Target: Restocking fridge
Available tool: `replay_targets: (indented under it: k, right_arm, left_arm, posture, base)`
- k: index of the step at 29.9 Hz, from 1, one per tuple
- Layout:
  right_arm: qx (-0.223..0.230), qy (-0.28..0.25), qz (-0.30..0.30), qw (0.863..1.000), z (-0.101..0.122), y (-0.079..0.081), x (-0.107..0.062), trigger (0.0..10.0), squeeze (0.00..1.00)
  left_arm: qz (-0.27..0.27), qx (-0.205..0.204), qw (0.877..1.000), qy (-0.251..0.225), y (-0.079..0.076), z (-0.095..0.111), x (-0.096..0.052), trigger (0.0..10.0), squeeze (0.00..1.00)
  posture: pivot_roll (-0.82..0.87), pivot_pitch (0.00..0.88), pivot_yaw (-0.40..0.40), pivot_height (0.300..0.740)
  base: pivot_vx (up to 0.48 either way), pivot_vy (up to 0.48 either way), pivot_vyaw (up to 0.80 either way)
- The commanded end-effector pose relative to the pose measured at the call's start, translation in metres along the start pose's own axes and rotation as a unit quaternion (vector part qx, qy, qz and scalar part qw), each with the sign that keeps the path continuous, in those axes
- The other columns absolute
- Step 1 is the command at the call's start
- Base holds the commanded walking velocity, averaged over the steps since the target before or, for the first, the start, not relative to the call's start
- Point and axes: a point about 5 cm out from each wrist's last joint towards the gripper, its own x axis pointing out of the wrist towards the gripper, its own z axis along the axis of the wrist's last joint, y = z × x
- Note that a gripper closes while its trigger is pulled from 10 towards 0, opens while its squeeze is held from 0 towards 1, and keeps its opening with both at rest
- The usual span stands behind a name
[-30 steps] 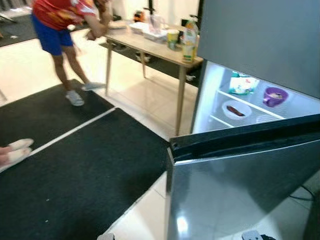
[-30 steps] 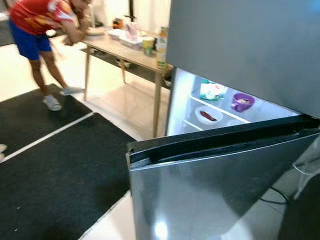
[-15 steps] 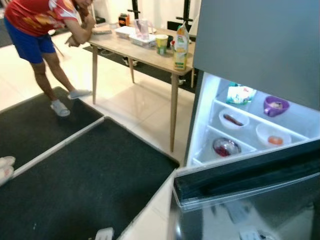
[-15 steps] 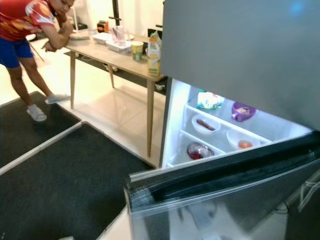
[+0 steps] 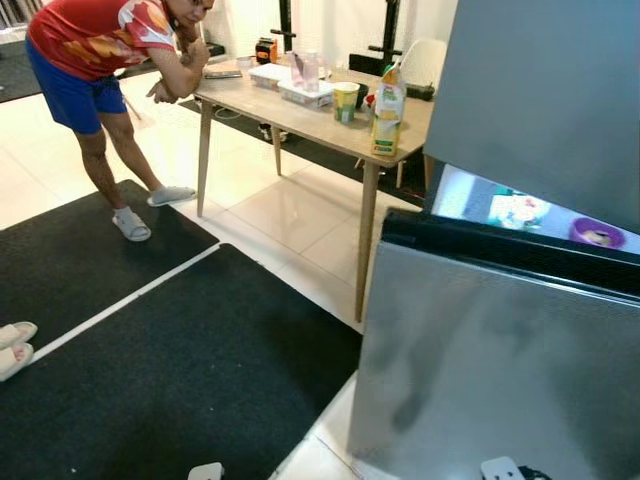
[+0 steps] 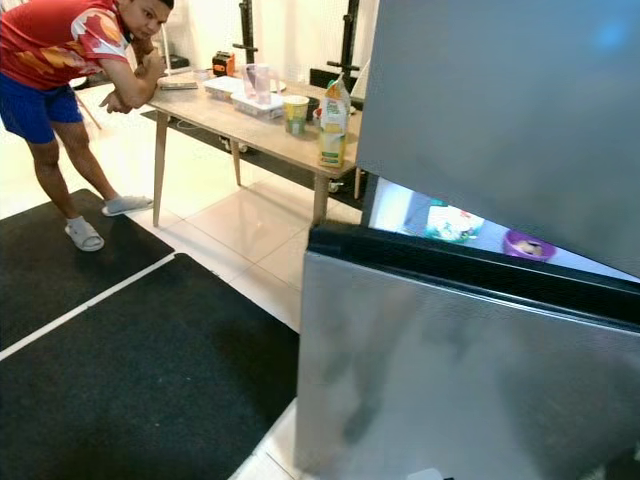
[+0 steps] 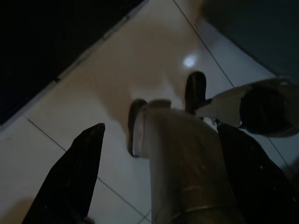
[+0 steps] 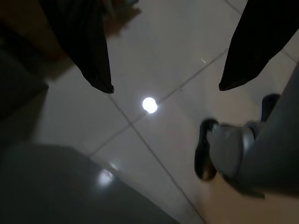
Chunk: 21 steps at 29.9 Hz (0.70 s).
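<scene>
A grey steel fridge [image 5: 550, 100] stands on the right. Its lower door [image 5: 490, 370] hangs open toward me and covers most of the lit inside. Above the door's black top edge I see a narrow strip of shelf with a white-green packet [image 5: 517, 210] and a purple cup [image 5: 597, 233]. A wooden table [image 5: 300, 115] to the left of the fridge carries a juice carton [image 5: 387, 110], a paper cup [image 5: 346, 102] and a clear tray [image 5: 305, 92]. My left gripper [image 7: 161, 128] and right gripper [image 8: 166, 87] both hang open over the floor tiles, holding nothing.
A person [image 5: 100, 50] in a red shirt leans on the table's far end. Black mats [image 5: 150, 380] cover the floor on the left, with a pair of slippers [image 5: 12, 345] at their edge. My own leg and foot [image 7: 187, 154] are below the left gripper.
The whole view has shifted with the camera. The fridge door now hides the lower shelves and their bowls, leaving a thin strip of the lit inside.
</scene>
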Motion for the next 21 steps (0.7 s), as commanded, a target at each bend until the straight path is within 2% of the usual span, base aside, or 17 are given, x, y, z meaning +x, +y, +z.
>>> replay_targets:
  k: [1, 21]
  right_arm:
    - [-0.005, -0.020, -0.001, 1.000, 0.0129, 0.0002, 0.0013, 10.0, 0.00]
    - [-0.008, -0.020, -0.003, 1.000, 0.0122, -0.0003, 0.0012, 10.0, 0.00]
  left_arm:
    - [-0.001, -0.003, 1.000, 0.015, -0.0016, -0.0076, -0.0006, 10.0, 0.00]
    - [0.004, -0.004, 1.000, 0.014, -0.0016, -0.0073, -0.0004, 10.0, 0.00]
  posture:
    - [-0.06, 0.000, -0.020, 0.740]
    - [-0.06, 0.000, -0.020, 0.740]
  base:
    - [0.000, 0.000, 0.00]
    - [0.000, 0.000, 0.00]
